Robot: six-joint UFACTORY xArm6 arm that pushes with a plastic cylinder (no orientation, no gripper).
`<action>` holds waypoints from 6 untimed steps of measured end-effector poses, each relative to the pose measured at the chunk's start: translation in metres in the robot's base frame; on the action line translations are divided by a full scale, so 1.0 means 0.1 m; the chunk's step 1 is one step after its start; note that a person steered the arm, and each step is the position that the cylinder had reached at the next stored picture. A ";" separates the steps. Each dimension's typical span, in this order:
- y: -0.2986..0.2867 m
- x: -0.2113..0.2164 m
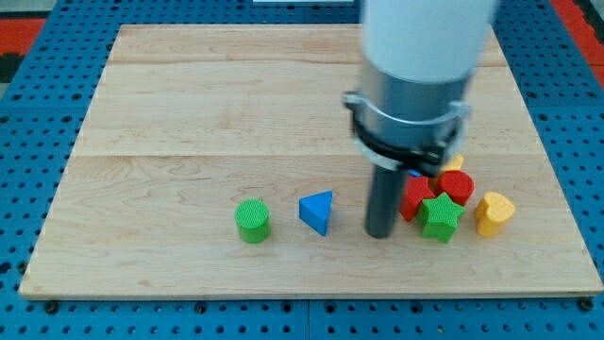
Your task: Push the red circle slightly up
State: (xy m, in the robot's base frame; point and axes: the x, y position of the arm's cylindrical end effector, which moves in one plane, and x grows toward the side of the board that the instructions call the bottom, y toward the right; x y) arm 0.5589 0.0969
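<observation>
Near the board's bottom edge sit one green cylinder [252, 220], one blue triangle [318, 212], then my tip [380, 233], a bare rod with nothing to clamp, just left of one green star [440, 217], one yellow heart [494, 212] and, behind, the red circle [457, 186].

Pale wooden board [189, 104] — green cylinder [252, 220], blue triangle [318, 211], clustered red, green, yellow blocks [453, 203].

Red circle [457, 186]: short red cylinder, lying flat on the desk [189, 113] toward the view's lower right, within a tight cluster of blocks; its left and lower edges are partly hidden.
</observation>
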 end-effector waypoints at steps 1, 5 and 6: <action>0.31 0.34; 0.83 -0.34; 0.82 -0.36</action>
